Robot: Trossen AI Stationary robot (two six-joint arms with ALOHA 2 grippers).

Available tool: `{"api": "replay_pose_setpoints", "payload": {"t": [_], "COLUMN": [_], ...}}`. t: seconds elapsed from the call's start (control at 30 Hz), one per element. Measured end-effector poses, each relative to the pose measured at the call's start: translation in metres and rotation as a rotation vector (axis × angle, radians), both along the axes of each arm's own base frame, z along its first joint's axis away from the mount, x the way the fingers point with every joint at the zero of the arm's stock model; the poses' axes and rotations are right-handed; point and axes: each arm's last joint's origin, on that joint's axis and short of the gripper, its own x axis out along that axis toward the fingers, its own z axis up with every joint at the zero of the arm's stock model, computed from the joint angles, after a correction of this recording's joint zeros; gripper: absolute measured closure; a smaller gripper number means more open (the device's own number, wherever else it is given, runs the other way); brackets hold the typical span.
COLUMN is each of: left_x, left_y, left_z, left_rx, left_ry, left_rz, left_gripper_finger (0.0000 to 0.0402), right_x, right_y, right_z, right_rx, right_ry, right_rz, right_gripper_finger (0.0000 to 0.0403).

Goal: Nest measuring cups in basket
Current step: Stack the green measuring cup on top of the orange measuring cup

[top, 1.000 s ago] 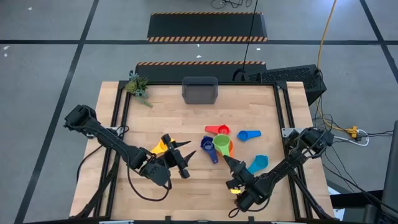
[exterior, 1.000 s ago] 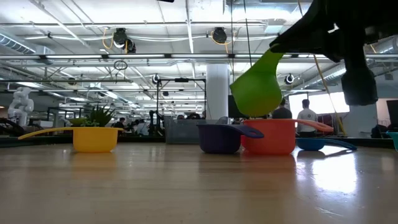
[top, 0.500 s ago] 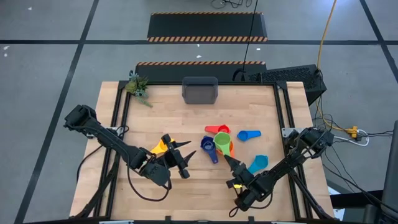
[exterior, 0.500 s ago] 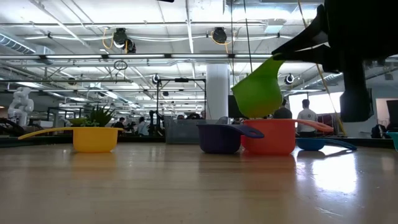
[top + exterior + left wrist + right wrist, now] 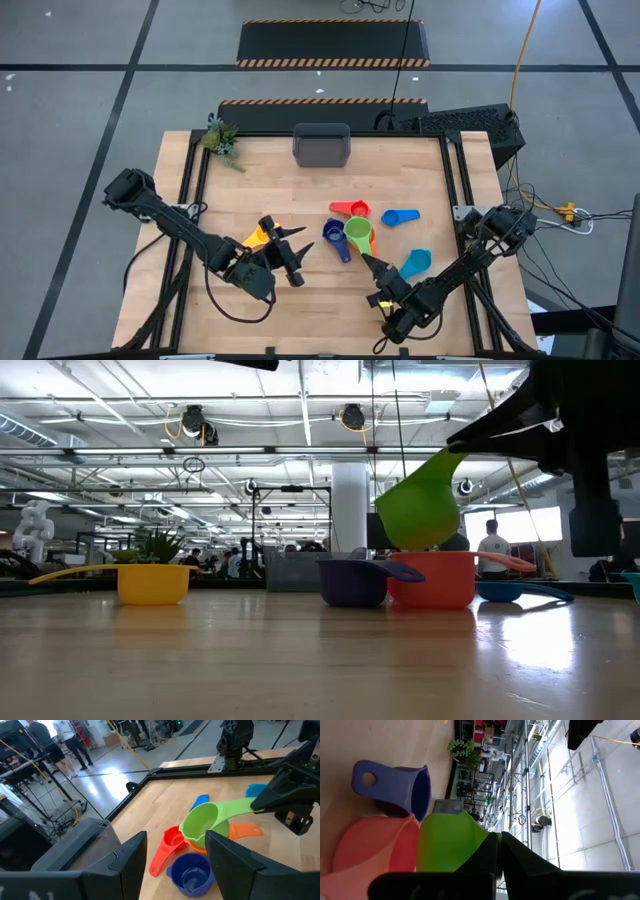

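Observation:
My right gripper (image 5: 369, 259) is shut on the green measuring cup (image 5: 357, 232), which hangs above the orange cup (image 5: 432, 580). On the table around them stand the dark blue cup (image 5: 334, 232), the red cup (image 5: 352, 209), the blue cup (image 5: 398, 216) and the cyan cup (image 5: 415, 263). The yellow cup (image 5: 258, 237) stands beside my left gripper (image 5: 295, 253), which is open, holds nothing and points toward the group of cups. The dark grey basket (image 5: 321, 145) stands at the table's far edge. My right gripper pinches the green cup's flat handle (image 5: 239, 808) near its free end between its two fingers. The fingers come nearly level from the table's near right and lie along the handle. The cup is lifted clear and tilted, its bowl (image 5: 420, 510) hanging lower than the handle above the orange cup.
A small green plant (image 5: 222, 137) sits at the far left corner. A black frame runs along the table's edges. Bare wood lies between the cups and the basket, and along the near edge.
My right arm has shifted slightly at the wrist. The green cup has stayed tilted and clear above the orange cup.

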Motion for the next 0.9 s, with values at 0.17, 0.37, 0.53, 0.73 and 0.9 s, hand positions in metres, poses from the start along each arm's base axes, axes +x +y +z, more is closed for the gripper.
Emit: {"api": "replay_pose_setpoints", "payload": {"t": [0.17, 0.37, 0.53, 0.73, 0.9], "left_x": [0.0, 0.0, 0.0, 0.0, 0.0], "left_y": [0.0, -0.001, -0.001, -0.001, -0.001], "left_z": [0.0, 0.0, 0.0, 0.0, 0.0], "left_rx": [-0.008, -0.022, -0.022, -0.021, -0.02], "left_ry": [-0.005, -0.004, -0.004, -0.003, -0.002], "left_rz": [0.002, -0.012, -0.013, -0.014, -0.014], "left_gripper_finger": [0.0199, 0.0199, 0.0199, 0.0199, 0.0199], "right_x": [0.002, 0.006, 0.005, -0.001, -0.005], "right_y": [-0.003, -0.009, -0.009, -0.013, -0.016], "right_z": [0.0, 0.0, -0.001, -0.008, -0.013], "right_rx": [0.005, 0.004, 0.017, 0.029, 0.029], "right_ry": [-0.005, -0.006, -0.017, -0.001, 0.016], "right_rz": [-0.011, -0.033, -0.032, -0.022, -0.02], "right_gripper_finger": [0.0403, 0.0403, 0.0403, 0.0403, 0.0403]}}
